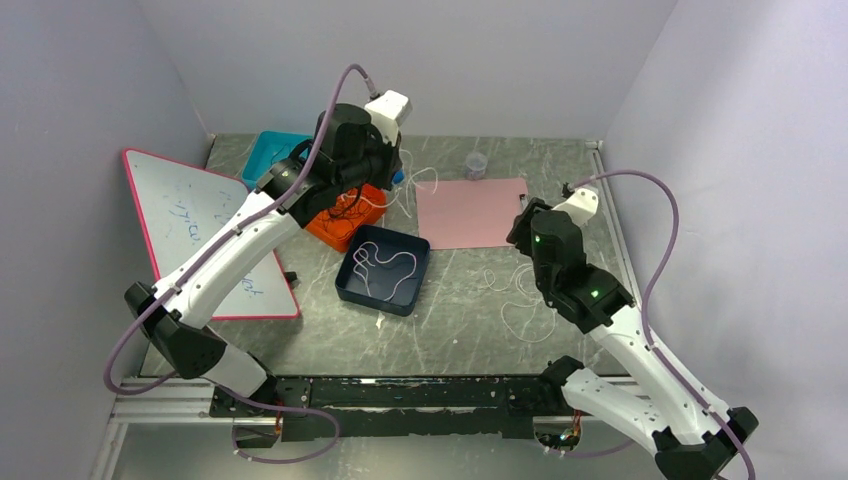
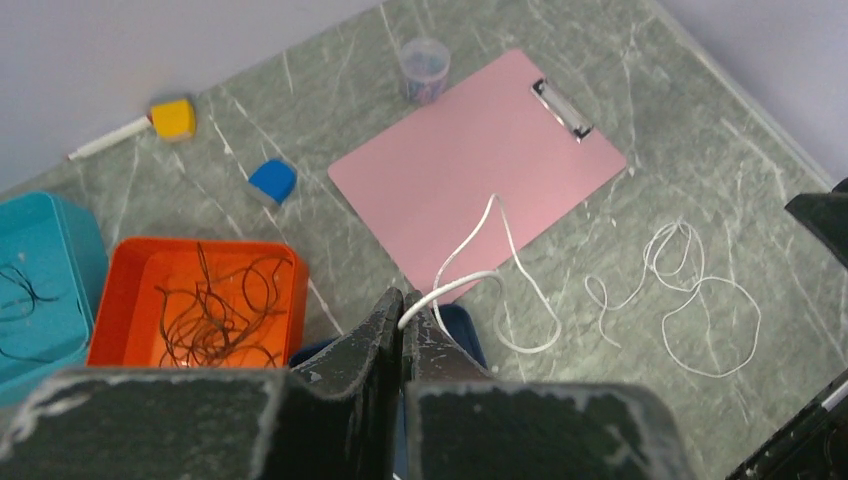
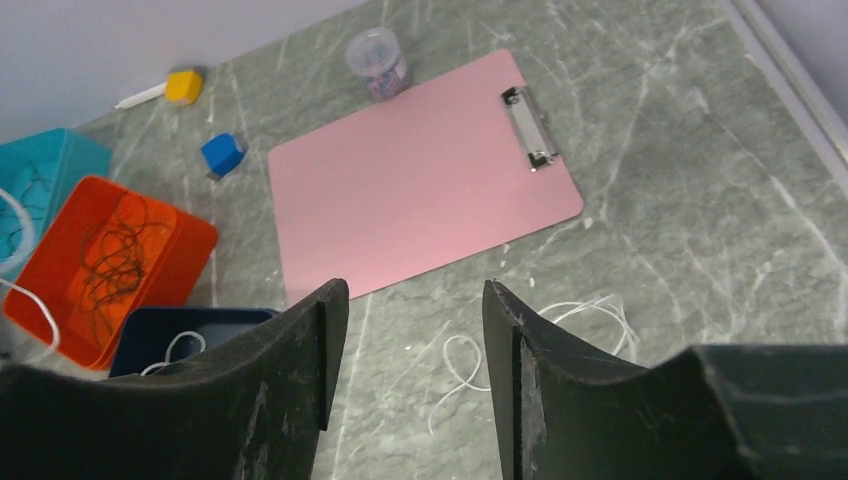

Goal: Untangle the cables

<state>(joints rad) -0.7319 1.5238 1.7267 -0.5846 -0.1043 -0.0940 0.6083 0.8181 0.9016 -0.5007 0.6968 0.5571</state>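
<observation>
Only left wrist view shows left gripper (image 2: 403,318) pinching white cable (image 2: 421,302).

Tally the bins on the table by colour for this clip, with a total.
teal bin: 1
orange bin: 1
navy bin: 1
Total: 3
</observation>
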